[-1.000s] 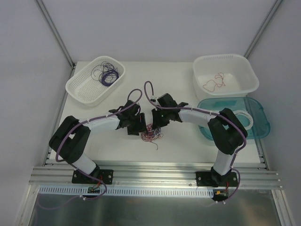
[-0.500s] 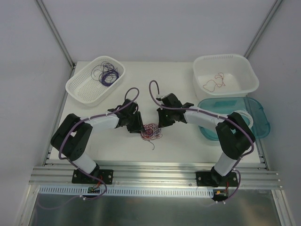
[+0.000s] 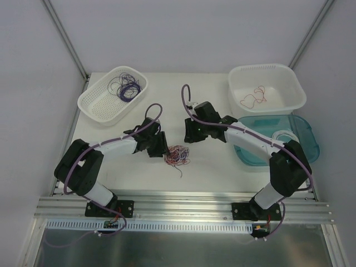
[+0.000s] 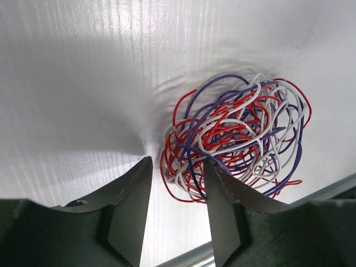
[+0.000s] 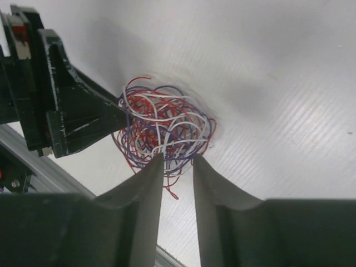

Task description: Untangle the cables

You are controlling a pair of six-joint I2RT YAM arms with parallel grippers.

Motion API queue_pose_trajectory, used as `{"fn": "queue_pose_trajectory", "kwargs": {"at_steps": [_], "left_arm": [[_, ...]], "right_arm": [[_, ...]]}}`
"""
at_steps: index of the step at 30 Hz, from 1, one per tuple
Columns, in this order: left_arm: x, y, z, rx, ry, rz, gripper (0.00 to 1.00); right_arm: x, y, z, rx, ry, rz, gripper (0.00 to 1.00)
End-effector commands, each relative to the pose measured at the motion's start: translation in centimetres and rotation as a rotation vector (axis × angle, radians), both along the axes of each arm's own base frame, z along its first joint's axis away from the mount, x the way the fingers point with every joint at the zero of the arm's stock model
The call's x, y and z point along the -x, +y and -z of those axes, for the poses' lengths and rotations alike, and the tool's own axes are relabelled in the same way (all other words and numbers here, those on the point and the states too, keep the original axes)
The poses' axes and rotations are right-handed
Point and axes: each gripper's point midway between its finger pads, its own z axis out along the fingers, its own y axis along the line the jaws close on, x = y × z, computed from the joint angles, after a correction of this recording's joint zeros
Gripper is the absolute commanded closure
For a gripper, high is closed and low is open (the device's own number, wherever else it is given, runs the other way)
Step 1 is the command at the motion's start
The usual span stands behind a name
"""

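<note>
A tangle of thin red, white and dark purple cables [image 3: 177, 155] lies on the white table in front of the arms. It also shows in the left wrist view [image 4: 236, 139] and the right wrist view [image 5: 162, 127]. My left gripper [image 3: 162, 147] [image 4: 178, 162] is open and low at the tangle's left edge; the outer loops reach between its fingertips and a purple strand touches one finger. My right gripper [image 3: 191, 135] [image 5: 178, 158] is open with a narrow gap, empty, and raised behind and to the right of the tangle.
A white basket [image 3: 94, 103] at the back left holds purple cables [image 3: 127, 88]. A white bin [image 3: 267, 69] at the back right holds a red cable [image 3: 253, 99]. A teal tray [image 3: 306, 142] with a white coil [image 3: 288, 135] lies partly under the right arm.
My right gripper has drawn back and up to the right, off the tangle. The tangle now lies uncovered. My left gripper has edged slightly back along its left side.
</note>
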Motion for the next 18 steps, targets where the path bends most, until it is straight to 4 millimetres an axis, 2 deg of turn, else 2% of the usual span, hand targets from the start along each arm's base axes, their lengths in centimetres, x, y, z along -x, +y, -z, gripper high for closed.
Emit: {"fn": "queue_pose_trajectory", "kwargs": {"at_steps": [1, 4, 7, 11, 18], "left_arm": [[-1.0, 0.0, -1.8, 0.009, -0.074, 0.029, 0.56], [-1.0, 0.0, -2.7, 0.024, -0.099, 0.031, 0.47], [-0.5, 0.2, -3.2, 0.04, -0.11, 0.025, 0.36], [0.3, 0.5, -3.7, 0.062, -0.113, 0.011, 0.3], [1.7, 1.5, -3.1, 0.062, -0.098, -0.02, 0.26]], "right_arm": [[1.1, 3.4, -0.7, -0.033, -0.028, -0.17, 0.66], [1.4, 4.5, -0.2, -0.005, -0.056, -0.257, 0.62], [1.1, 4.6, 0.5, 0.038, -0.092, -0.331, 0.57], [1.0, 4.6, 2.1, 0.107, -0.092, -0.422, 0.54], [1.2, 4.9, 3.6, 0.172, -0.106, -0.541, 0.53]]}}
